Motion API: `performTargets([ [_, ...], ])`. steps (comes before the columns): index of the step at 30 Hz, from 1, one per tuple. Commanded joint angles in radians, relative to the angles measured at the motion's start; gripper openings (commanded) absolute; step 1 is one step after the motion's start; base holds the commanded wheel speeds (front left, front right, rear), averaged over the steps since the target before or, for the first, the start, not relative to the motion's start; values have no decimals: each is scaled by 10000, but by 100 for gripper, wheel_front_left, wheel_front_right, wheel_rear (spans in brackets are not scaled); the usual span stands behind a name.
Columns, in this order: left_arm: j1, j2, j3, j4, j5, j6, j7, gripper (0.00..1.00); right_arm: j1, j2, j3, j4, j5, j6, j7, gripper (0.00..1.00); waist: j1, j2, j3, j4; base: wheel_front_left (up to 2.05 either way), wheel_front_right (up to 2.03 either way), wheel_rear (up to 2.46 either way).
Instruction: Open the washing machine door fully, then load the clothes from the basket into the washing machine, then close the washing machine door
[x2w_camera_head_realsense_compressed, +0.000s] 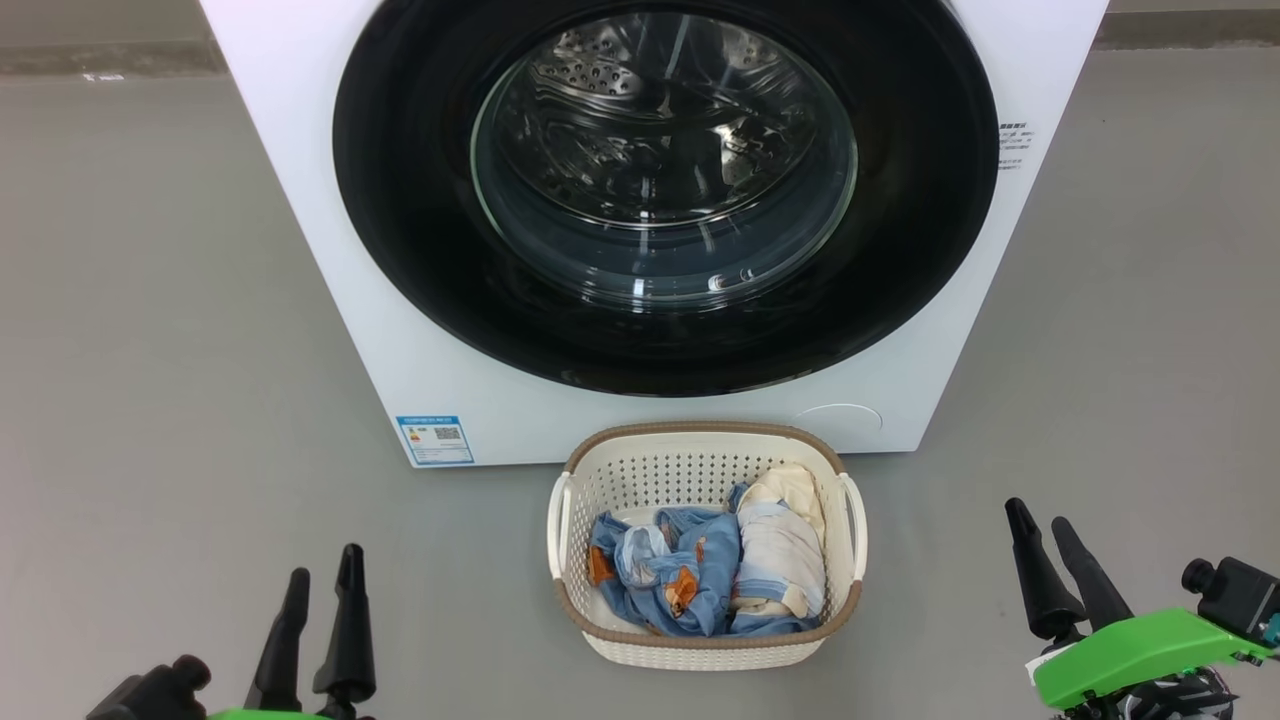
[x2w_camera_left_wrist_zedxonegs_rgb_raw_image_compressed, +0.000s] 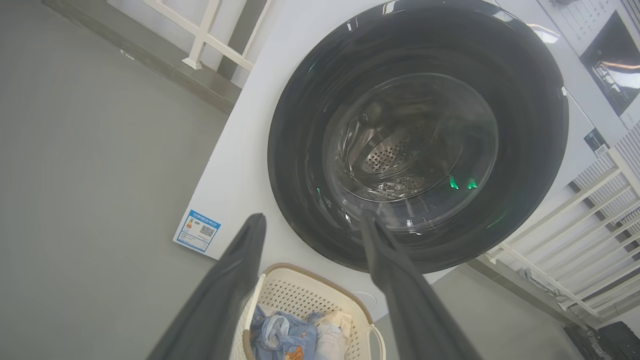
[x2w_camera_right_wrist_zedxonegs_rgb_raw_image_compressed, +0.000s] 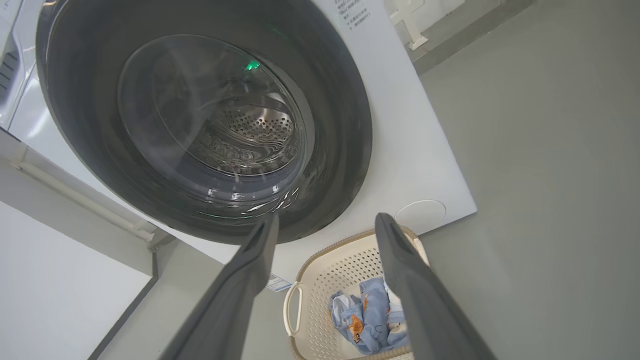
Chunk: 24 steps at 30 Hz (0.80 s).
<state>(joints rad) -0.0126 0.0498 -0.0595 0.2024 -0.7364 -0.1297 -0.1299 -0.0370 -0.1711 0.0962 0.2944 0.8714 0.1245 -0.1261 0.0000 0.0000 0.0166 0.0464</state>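
a blue label sticker (x2w_camera_head_realsense_compressed: 435, 440) with a QR code low on the washing machine (x2w_camera_head_realsense_compressed: 500, 420) front, wording too small to read, fine black print (x2w_camera_head_realsense_compressed: 1012, 146) at its right edge, also illegible

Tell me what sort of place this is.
Likely a laundry room or appliance test area: a front-loading washing machine on a plain grey floor, with a basket of clothes before it.
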Motion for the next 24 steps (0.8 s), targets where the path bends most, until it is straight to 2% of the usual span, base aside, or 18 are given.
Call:
performTargets([
  [1,-173,164,151,-345,367,-7,-149,100,-407,-245,179,-301,-301,41,-158,100,0,0,1,11,0,0,0],
  [24,-122,245,-90,-489,2716,-8,-778,100,-329,-574,581,-507,-2314,52,-803,100,0,0,16,89,0,0,0],
])
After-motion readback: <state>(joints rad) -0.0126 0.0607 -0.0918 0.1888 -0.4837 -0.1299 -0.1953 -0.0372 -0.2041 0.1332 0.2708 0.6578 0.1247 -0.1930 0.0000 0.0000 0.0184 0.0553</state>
